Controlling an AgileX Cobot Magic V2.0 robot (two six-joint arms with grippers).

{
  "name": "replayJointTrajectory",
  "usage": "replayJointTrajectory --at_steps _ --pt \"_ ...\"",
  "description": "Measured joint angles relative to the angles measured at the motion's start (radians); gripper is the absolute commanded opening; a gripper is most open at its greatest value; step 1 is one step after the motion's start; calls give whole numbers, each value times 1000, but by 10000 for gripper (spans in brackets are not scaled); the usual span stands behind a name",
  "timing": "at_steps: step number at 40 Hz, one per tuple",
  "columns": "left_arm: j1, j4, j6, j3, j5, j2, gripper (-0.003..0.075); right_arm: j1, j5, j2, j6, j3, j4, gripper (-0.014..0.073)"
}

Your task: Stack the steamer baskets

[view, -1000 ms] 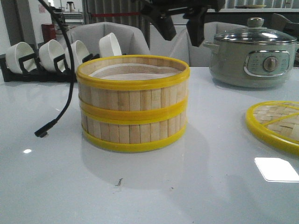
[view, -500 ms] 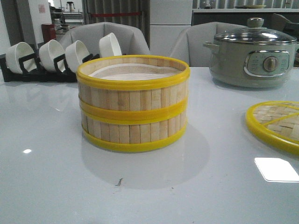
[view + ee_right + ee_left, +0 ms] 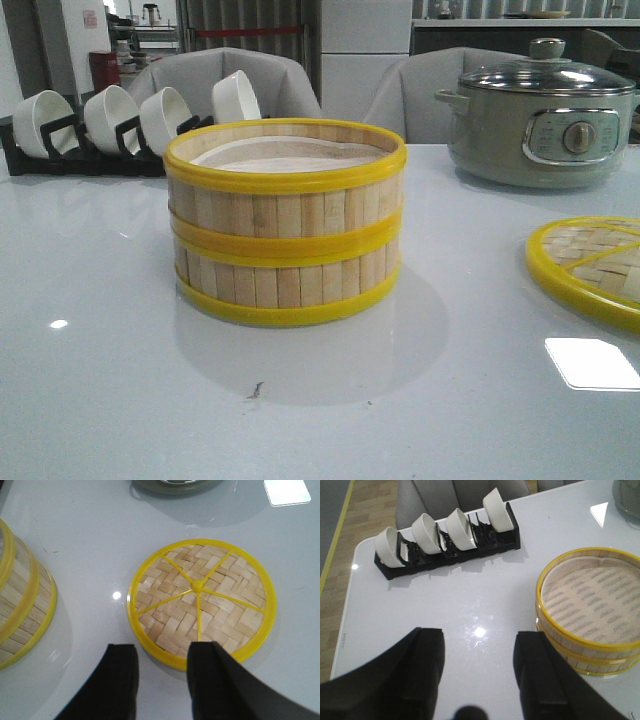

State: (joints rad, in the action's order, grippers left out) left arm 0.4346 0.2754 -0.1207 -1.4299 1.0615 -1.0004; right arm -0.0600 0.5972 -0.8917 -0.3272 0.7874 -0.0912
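Since the baskets (image 3: 285, 222) at frame centre already sat stacked and aligned, both spread grippers, left (image 3: 479, 667) and right (image 3: 162, 672), should keep away.

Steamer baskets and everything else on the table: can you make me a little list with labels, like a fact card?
steamer baskets: two, one stacked on the other, rims lined up
inside top basket: pale liner
woven lid: flat on the table, to the right of the stack, apart from it
bowl rack: black, holds four white bowls, behind the stack to the left
electric pot: glass lid on, back right
left end effector: open, empty, above the table
right end effector: open, empty, above the lid's near edge
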Motion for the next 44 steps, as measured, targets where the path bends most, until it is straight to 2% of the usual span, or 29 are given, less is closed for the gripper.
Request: replayJointTrajectory --at_steps 7,16,20,22,24,25,27,37,44 --pt "0 42 -78 200 2 280 382 0 0 0 0 0 0 362" --pt "-1 53 -134 360 11 548 372 0 0 0 0 0 0 362" --pt "-1 53 -165 407 13 604 291 0 0 0 0 0 0 362" --pt "-1 53 -172 424 15 617 212 0 0 0 0 0 0 362" --pt "-1 53 -175 440 15 620 96 0 0 0 0 0 0 362" --pt "-1 51 -176 447 13 620 70 0 0 0 0 0 0 362" --pt "-1 48 -179 457 6 620 106 0 0 0 0 0 0 362" --pt "-1 33 -181 467 -73 620 87 0 -1 0 0 0 0 362" --pt "-1 31 -181 469 -79 620 87 0 -1 0 0 0 0 362"
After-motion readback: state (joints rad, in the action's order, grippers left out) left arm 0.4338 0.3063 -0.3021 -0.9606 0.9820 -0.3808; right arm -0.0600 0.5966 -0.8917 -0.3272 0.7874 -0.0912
